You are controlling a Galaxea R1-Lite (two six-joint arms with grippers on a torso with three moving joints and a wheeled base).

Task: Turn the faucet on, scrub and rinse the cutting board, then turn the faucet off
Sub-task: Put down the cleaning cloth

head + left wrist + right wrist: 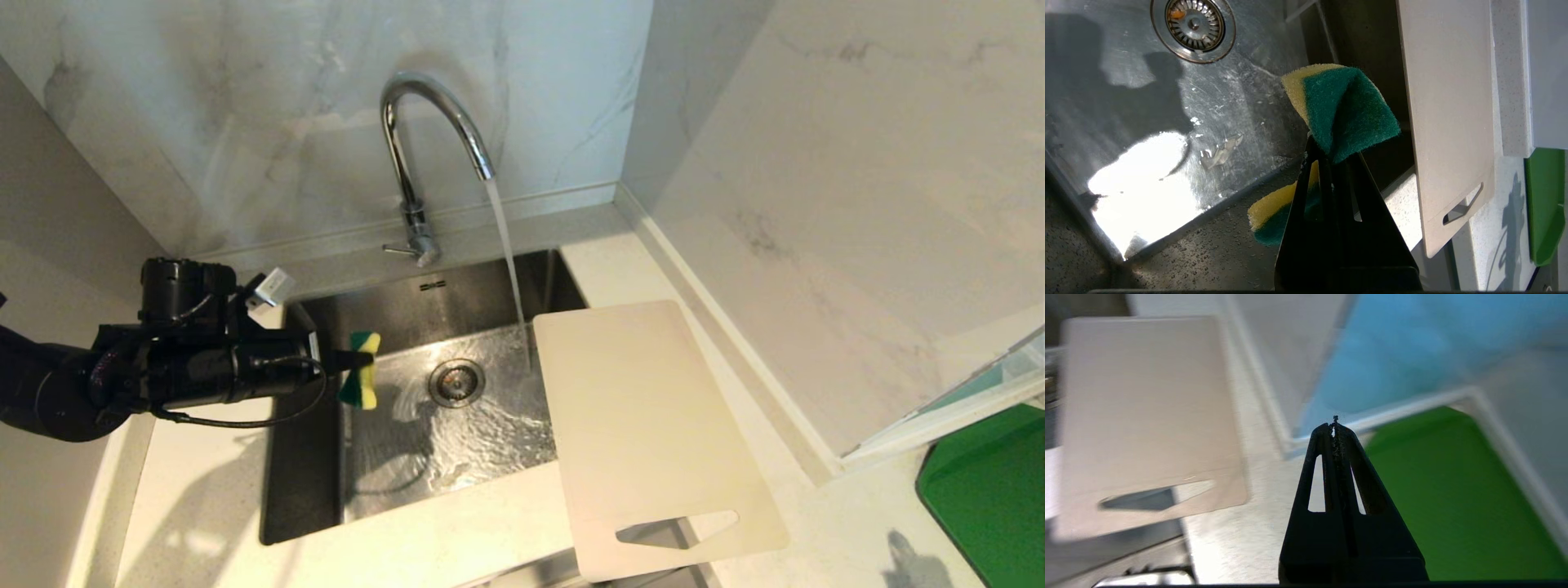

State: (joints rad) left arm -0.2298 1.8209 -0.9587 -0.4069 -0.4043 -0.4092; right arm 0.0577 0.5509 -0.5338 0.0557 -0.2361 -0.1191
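One gripper (1327, 153) pinches a sponge (1345, 110), seemingly above the sink (1167, 122).

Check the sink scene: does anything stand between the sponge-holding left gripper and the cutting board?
Nothing visible does. The left gripper holds the sponge above the sink's left side; only open basin and the falling water separate it from the cutting board.

- Sink (310, 457): set into the counter (457, 539), drain (456, 382) in its floor.
- Faucet (408, 155): behind the sink, against the back wall, water (510, 269) falling into the basin just left of the cutting board.
- Cutting board (645, 425): across the sink's right edge and the counter, cutout end nearest, overhanging the counter's front.
- Sponge (362, 380): over the sink's left side, pinched in the left gripper (349, 359).
- Second board (992, 490): on the counter, far right, well apart.
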